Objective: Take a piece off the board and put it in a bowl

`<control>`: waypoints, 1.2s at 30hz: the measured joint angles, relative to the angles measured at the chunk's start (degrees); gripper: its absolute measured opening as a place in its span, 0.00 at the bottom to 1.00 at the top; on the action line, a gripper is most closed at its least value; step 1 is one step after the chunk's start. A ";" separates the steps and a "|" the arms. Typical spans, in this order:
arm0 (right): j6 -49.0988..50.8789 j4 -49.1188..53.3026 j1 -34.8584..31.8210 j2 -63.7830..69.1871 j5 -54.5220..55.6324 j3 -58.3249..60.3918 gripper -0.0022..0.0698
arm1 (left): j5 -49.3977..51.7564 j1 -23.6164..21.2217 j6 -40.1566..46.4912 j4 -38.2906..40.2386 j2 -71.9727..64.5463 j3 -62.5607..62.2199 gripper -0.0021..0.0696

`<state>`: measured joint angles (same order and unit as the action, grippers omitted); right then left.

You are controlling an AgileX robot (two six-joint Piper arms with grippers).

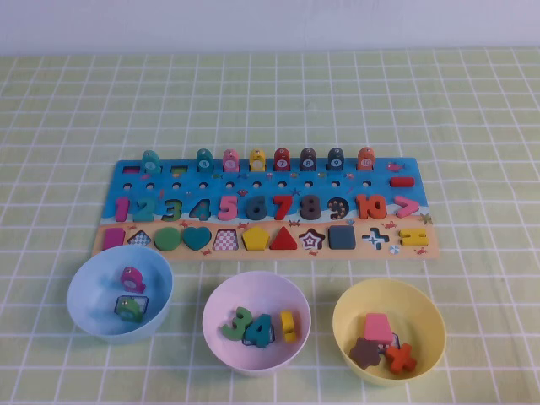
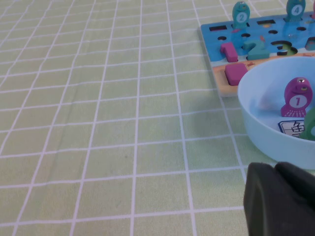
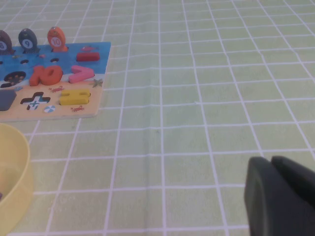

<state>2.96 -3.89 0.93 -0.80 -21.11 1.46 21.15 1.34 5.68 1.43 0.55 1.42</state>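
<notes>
The dark slate-blue square piece (image 1: 342,237) lies in its slot on the sandy lower strip of the board (image 1: 422,190), between the star slot and the plus slot. Its edge shows in the right wrist view (image 3: 4,100). The pale yellow bowl (image 1: 346,308) stands in front of the board at the right and holds a pink trapezoid, a brown star and an orange cross. Neither arm shows in the high view. My left gripper (image 2: 275,169) is shut and empty beside the light blue bowl (image 2: 261,132). My right gripper (image 3: 269,162) is shut and empty over the cloth, right of the yellow bowl (image 3: 12,187).
A light blue bowl (image 1: 84,295) at front left holds a purple fish peg and a green piece. A lilac-pink bowl (image 1: 253,283) in the middle holds three number pieces. A green checked cloth covers the table around them.
</notes>
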 joint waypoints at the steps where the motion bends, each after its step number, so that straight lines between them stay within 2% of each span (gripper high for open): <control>1: 0.00 0.00 0.00 0.00 0.00 0.00 0.01 | 0.00 0.00 0.00 0.00 0.00 0.00 0.02; 19: 0.00 -2.33 0.00 0.00 0.13 0.00 0.01 | 0.00 0.00 0.00 0.00 0.00 0.00 0.02; 21: 0.00 -7.94 0.00 0.00 0.66 0.00 0.01 | 0.00 0.00 0.00 0.00 0.00 0.00 0.02; 23: 0.00 -18.26 0.00 0.00 1.17 0.00 0.01 | 0.00 0.00 0.00 0.00 0.00 0.00 0.02; 26: 0.00 -40.94 0.00 0.00 2.04 0.00 0.01 | 0.00 0.00 0.00 0.00 0.00 0.00 0.02; 28: 0.00 -50.22 0.00 0.00 3.42 0.00 0.01 | 0.00 0.00 0.00 0.00 0.00 0.00 0.02; 30: 0.00 -53.13 0.00 0.00 4.61 0.00 0.01 | 0.00 0.00 0.00 0.00 0.00 0.00 0.02; 36: -1.88 -51.71 0.00 0.00 4.97 0.00 0.01 | 0.00 0.00 0.00 0.00 0.00 0.00 0.02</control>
<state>1.07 -55.61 0.93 -0.80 -16.14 1.46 21.15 1.34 5.68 1.43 0.55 1.42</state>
